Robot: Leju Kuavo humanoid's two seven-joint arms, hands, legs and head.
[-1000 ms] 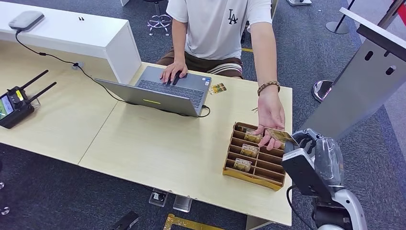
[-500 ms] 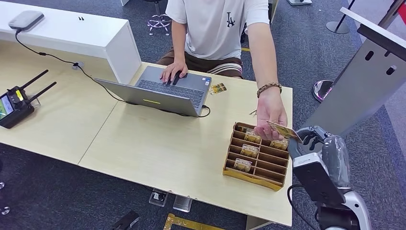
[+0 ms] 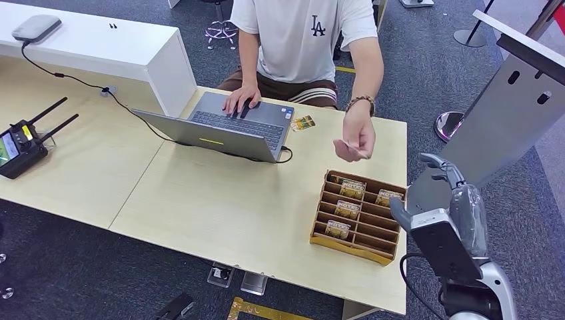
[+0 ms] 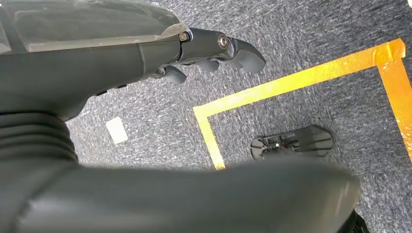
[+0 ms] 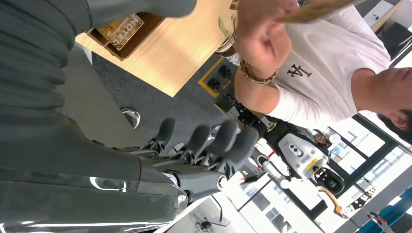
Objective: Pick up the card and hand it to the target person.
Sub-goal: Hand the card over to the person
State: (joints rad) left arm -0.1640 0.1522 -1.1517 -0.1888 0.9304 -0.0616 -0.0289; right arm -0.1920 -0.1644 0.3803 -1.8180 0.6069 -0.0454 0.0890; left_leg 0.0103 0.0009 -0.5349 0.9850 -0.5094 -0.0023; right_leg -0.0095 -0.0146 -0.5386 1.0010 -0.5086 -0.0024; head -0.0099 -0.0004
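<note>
One card (image 5: 311, 12) edge-on in person's hand (image 3: 354, 140)

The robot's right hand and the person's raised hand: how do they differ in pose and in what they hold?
The robot's right hand is empty with fingers apart; the person's raised hand pinches a card. The right hand hangs beyond the table edge, beside the divided box; the person's raised hand is above the table, apart from the box. Both are lifted, touching no surface.
</note>
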